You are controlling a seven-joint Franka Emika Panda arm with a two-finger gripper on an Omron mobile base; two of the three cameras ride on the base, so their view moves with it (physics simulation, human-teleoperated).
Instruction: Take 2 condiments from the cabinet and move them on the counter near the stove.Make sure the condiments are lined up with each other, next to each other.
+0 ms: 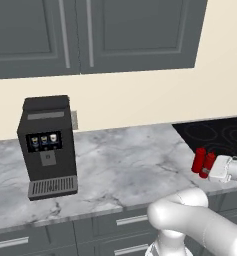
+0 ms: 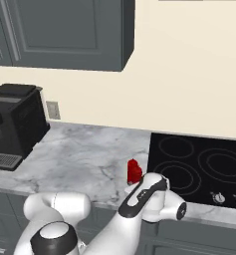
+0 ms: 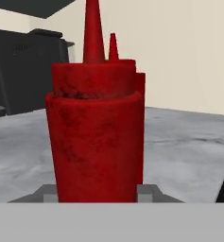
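Left base view, left to right. Cabinet [image 1: 90,35] above the wall strip, doors closed, two vertical silver handles near the middle seam. Below it, a black coffee machine [image 1: 46,146] stands upright on the counter [image 1: 125,165], with a wall outlet [image 1: 74,120] just behind its upper right corner. Grey drawers [image 1: 90,232] run under the slab. Further right, two red condiment bottles [image 1: 203,162] stand upright on the marble, touching or very nearly so, just beside the left front corner of the stove [image 1: 217,132]. The gripper [image 1: 212,169] sits directly at the right-hand bottle; the white hand body covers that bottle's lower right side.

Right base view, left to right. Coffee machine at the left edge, open marble, then the bottles, seen only as a red patch above the arm's wrist, close to the cooktop's left edge. Stove knobs [image 2: 226,198] at the front right.

Hand view. One bottle stands centred and very close, upright on the counter. The second bottle's nozzle and a strip of its body show just behind and to the right of the first, so the two appear in a line from this angle. Pale finger pads [image 3: 149,191] sit low on either side of the near bottle's base. Whether they press on it or stand just clear: cannot tell.
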